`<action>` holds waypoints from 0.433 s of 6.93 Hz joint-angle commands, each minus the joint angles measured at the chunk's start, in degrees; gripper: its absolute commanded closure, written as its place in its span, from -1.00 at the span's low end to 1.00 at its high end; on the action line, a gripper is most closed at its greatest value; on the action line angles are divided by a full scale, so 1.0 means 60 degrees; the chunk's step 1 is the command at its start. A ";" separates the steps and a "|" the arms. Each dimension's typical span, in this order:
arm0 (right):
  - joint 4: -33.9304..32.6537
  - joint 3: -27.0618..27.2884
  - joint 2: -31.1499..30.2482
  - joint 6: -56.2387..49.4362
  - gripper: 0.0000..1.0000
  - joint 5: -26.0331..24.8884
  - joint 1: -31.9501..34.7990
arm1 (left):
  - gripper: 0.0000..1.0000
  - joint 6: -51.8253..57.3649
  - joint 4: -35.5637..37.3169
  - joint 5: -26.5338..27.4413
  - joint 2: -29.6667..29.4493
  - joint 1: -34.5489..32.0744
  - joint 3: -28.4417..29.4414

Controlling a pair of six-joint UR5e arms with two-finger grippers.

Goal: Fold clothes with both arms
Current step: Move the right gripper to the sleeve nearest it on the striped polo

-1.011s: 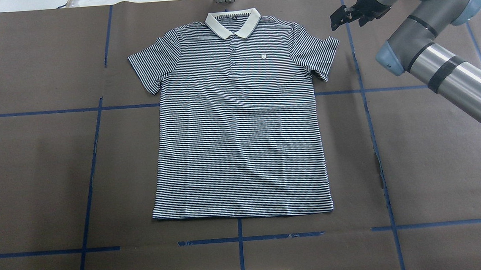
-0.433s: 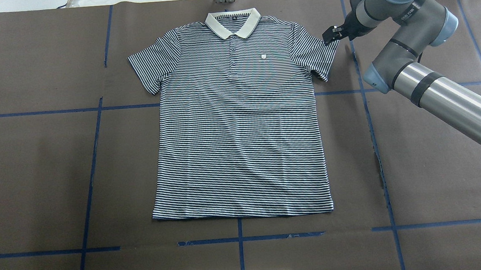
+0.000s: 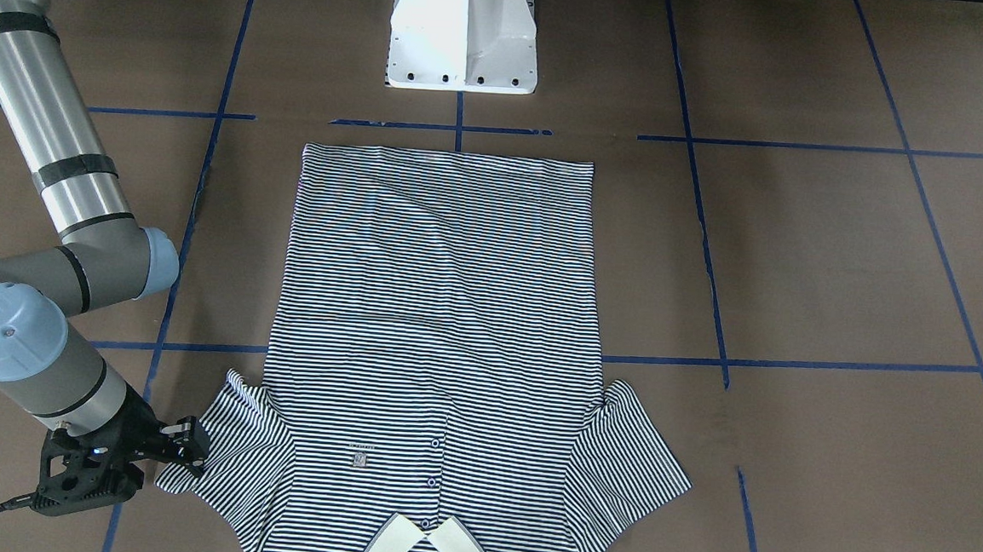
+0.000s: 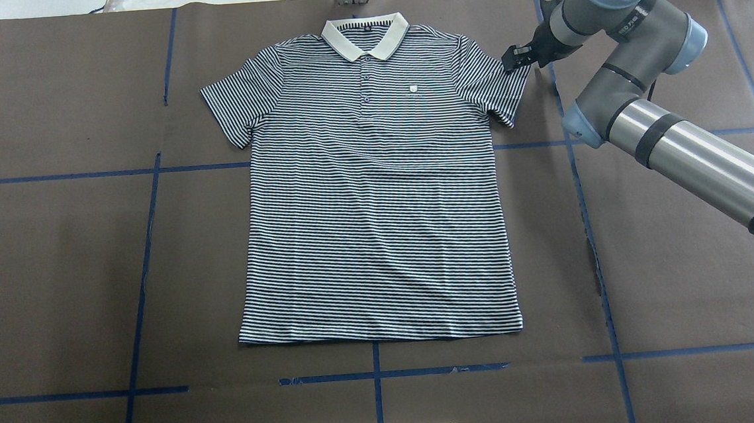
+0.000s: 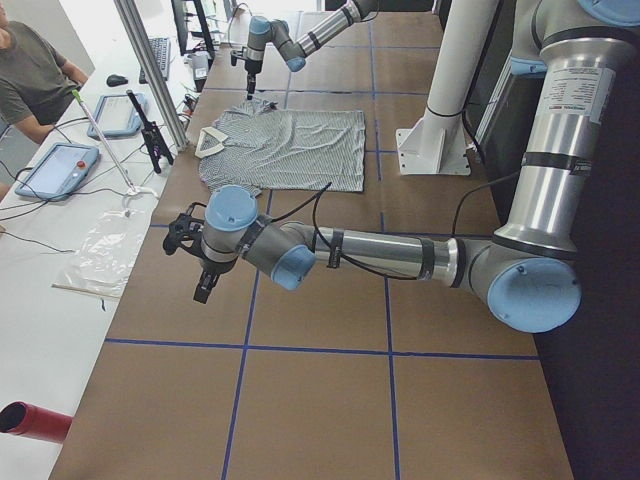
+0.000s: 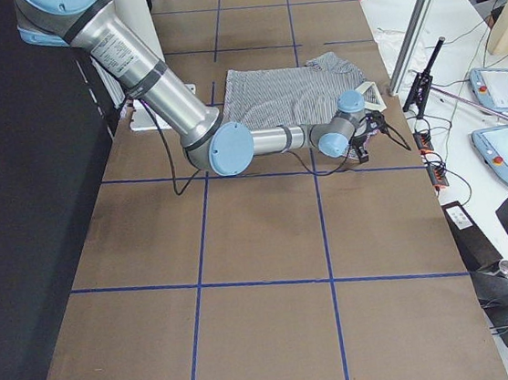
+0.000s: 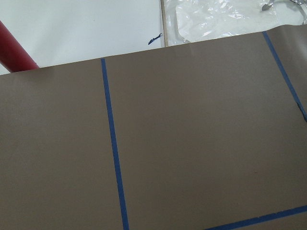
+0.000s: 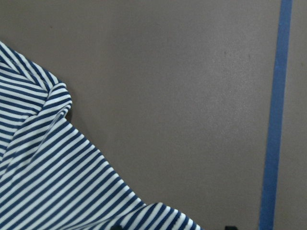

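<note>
The navy-and-white striped polo shirt (image 4: 375, 191) lies flat and face up on the brown table, collar at the far side; it also shows in the front view (image 3: 443, 307). My right gripper (image 4: 514, 61) is open and low at the tip of the shirt's right-hand sleeve (image 3: 217, 438). In the right wrist view the sleeve's edge (image 8: 48, 177) lies at the bottom, between two dark fingertips that barely show. My left gripper (image 5: 203, 288) shows only in the exterior left view, over bare table away from the shirt. It is open.
The white pedestal base (image 3: 464, 31) stands at the near side beyond the shirt's hem. Blue tape lines (image 4: 572, 158) cross the brown table cover. A white bench with tablets (image 5: 60, 165), a plastic bag and an operator (image 5: 30, 70) runs along the far edge.
My right gripper has moved left and down, from off the shirt to the tip of its right-hand sleeve. The shirt has not moved.
</note>
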 commanded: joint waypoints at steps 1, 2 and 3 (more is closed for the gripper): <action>0.0000 -0.0070 0.0022 -0.0002 -0.42 -0.0003 -0.0025 | -1.00 -0.0001 0.0000 -0.0001 0.0000 0.0000 -0.0013; -0.0014 -0.0143 0.0022 -0.0002 -0.11 -0.0003 -0.0039 | -1.00 -0.0001 0.0000 -0.0001 0.0000 0.0000 -0.0028; -0.0014 -0.0143 0.0094 -0.0002 0.57 -0.0003 -0.0040 | -1.00 -0.0001 0.0000 -0.0001 0.0000 0.0000 -0.0014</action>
